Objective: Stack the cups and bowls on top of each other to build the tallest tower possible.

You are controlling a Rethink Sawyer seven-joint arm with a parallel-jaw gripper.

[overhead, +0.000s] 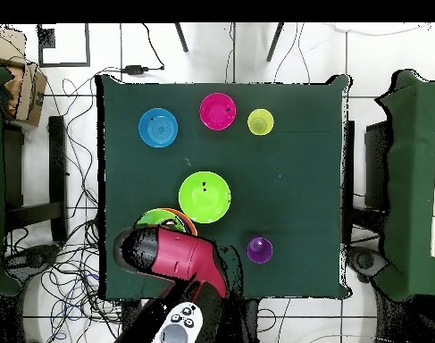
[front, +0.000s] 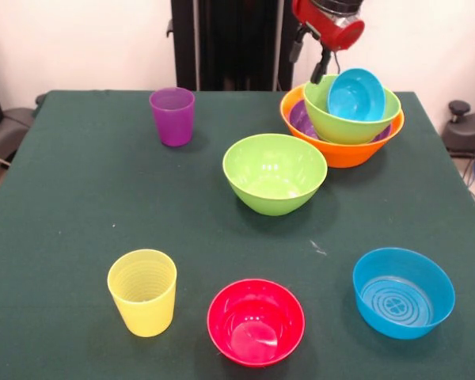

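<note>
Blue bowl [front: 355,94] sits tipped in the tower [front: 342,125]. Tool [front: 321,70] just behind the tower; it's spread. Nudge blue bowl flat b4 adding more.

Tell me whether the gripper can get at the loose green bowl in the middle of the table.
Probably yes. The loose green bowl stands alone, upright and open-topped, beside the tower where the gripper hovers; nothing covers it.
</note>
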